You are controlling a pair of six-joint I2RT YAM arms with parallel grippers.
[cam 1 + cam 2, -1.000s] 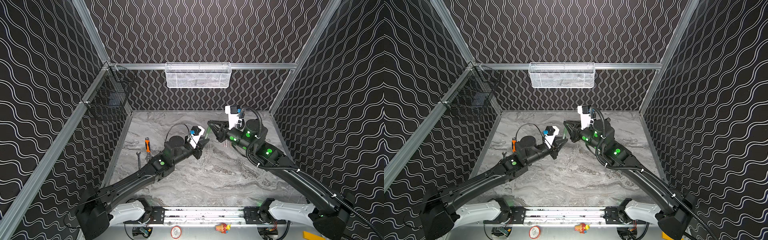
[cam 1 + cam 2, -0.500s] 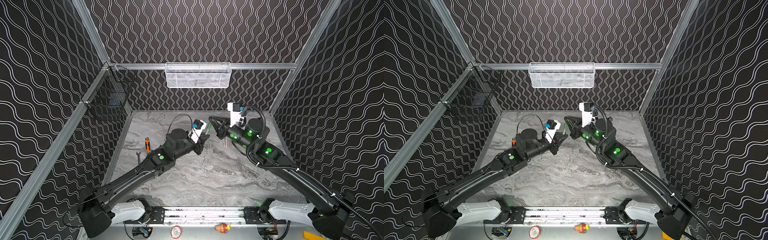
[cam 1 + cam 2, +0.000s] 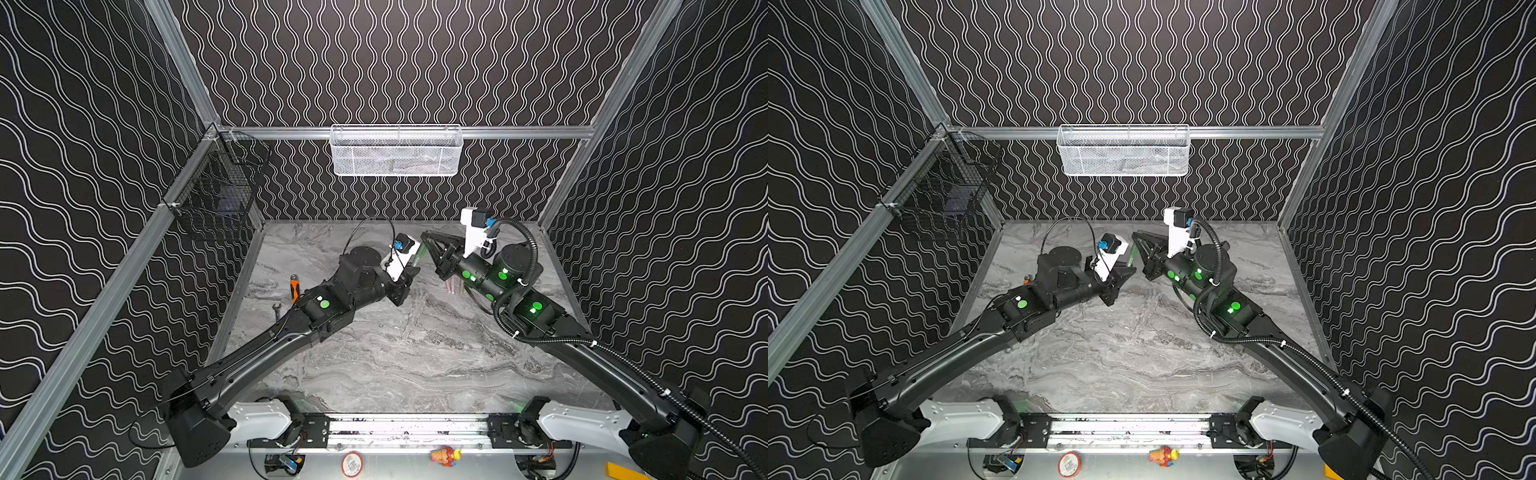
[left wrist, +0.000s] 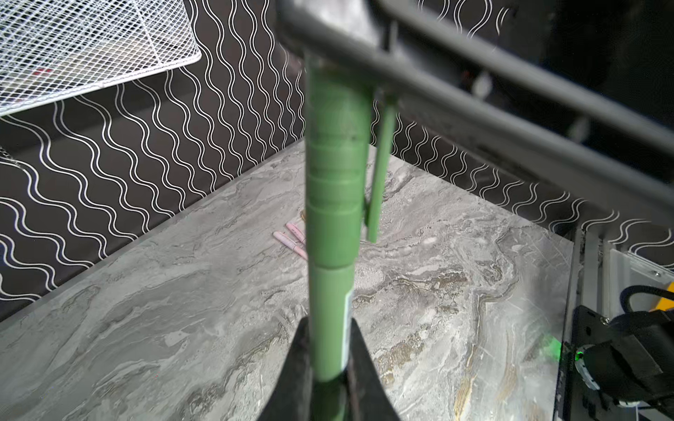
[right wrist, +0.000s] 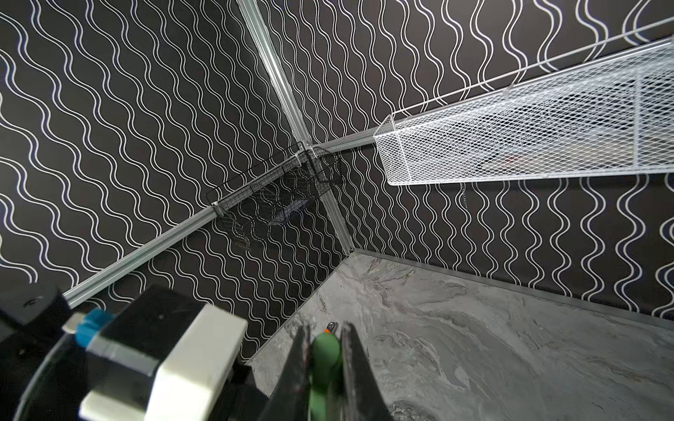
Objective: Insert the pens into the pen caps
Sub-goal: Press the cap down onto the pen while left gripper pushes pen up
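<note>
Seating dark green pen (image 4: 330, 310) in dark green cap (image 4: 337, 164) | pinching barrel with left gripper (image 4: 329, 330), cap with right gripper (image 5: 325, 333) | push straight along axis, no bending, until flush

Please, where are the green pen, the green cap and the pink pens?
green pen (image 4: 330, 320): left wrist view, bare barrel.
green cap (image 4: 335, 164): left wrist view, mid tube.
pink pens (image 4: 289, 240): left wrist view, one pen's barrel.

Both top views look down from high at the front over the whole table (image 3: 395, 365), nearly alike. My left wrist view sits close on the pen (image 4: 330, 313); my right faces the back-left corner. All 4 share the basket (image 5: 529, 145).
</note>
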